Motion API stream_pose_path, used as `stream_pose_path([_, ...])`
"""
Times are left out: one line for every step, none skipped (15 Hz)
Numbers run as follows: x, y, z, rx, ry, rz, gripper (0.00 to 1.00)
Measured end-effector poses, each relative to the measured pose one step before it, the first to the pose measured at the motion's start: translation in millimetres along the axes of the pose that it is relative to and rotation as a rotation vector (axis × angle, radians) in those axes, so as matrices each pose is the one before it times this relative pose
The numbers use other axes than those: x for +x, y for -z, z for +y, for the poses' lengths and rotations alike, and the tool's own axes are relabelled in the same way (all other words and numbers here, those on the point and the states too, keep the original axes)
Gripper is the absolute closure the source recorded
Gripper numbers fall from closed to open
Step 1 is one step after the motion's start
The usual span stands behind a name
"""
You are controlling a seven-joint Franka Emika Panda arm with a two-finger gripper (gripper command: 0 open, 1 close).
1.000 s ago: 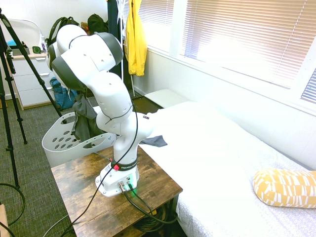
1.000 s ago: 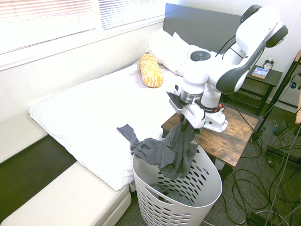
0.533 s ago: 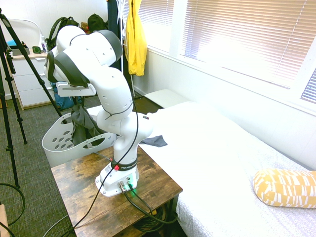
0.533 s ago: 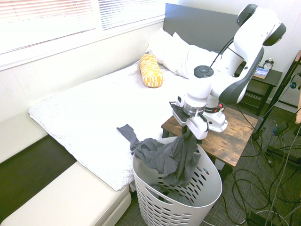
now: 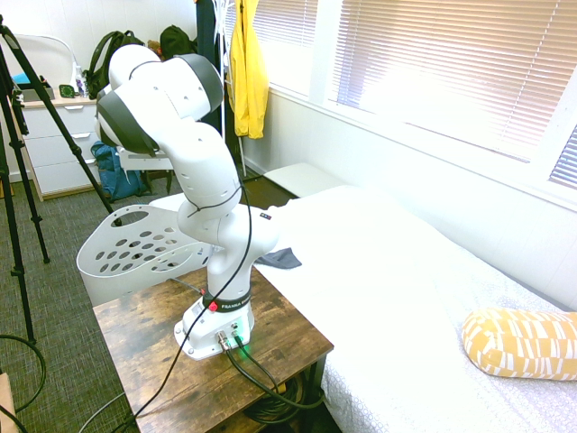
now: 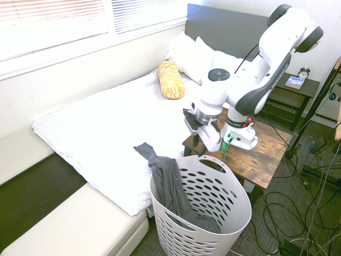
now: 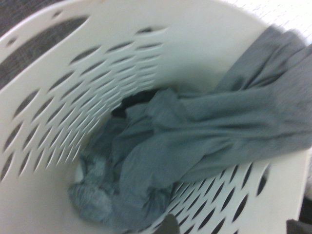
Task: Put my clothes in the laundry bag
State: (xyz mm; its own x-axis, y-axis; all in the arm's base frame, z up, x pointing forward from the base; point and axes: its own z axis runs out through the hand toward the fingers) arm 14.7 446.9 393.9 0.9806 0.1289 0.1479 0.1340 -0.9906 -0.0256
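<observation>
Clothes [image 6: 169, 184], dark grey, drape over the rim at lower centre of the second exterior view, one end on the bed [image 6: 101, 128], the rest inside the white laundry basket [image 6: 224, 213]. Above, the gripper [image 6: 201, 140] hangs empty, fingers apart.

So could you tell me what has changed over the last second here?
The gripper let go of the grey garment, which dropped into the laundry basket with one end draped over the rim onto the bed. The gripper now hangs empty above it. The basket and yellow pillow stayed put.
</observation>
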Motion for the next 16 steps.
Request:
stream_pose_path([33.37, -4.26, -0.34, -0.0009, -0.05024, 0.01847, 0.0])
stream_pose_path([32.88, -7.15, -2.66, -0.00351, -0.05017, 0.0115, 0.0])
stream_pose_path([31.97, -8.74, -4.85, -0.0042, -0.05256, 0.00442, 0.0])
stream_pose_path([31.4, -10.55, -5.25, -0.01113, -0.05585, -0.00728, 0.0])
stream_pose_path([26.32, -10.66, -4.03, -0.01377, -0.05254, -0.00522, 0.0])
stream_pose_path([25.92, -14.82, -0.14, -0.01476, -0.05472, -0.00205, 0.0])
stream_pose_path([23.9, -19.8, 5.25, -0.02292, -0.05146, -0.00946, 0.0])
stream_pose_path([17.56, -19.65, 7.63, -0.02758, -0.04345, -0.01723, 0.0])
stream_pose_path([13.07, -20.73, 7.67, -0.02837, -0.04042, -0.02454, 0.0])
stream_pose_path([8.33, -24.15, 6.3, -0.03505, -0.04142, -0.02343, 0.0])
stream_pose_path([3.01, -29.34, 1.59, -0.03878, -0.04027, -0.01865, 0.0])
stream_pose_path([-4.14, -28.29, -3.03, -0.03212, -0.02529, -0.01639, 0.0])
stream_pose_path([-6.93, -26.1, -8.93, -0.02105, -0.01388, -0.01843, 0.0])
stream_pose_path([-4.77, -23.72, -14.67, -0.01263, -0.01177, -0.01982, 0.0])
stream_pose_path([0.82, -19.32, -19.8, -0.00473, -0.01927, -0.01829, 0.0])
stream_pose_path([6.62, -14.47, -20.26, -0.0076, -0.04198, -0.01937, 0.0])
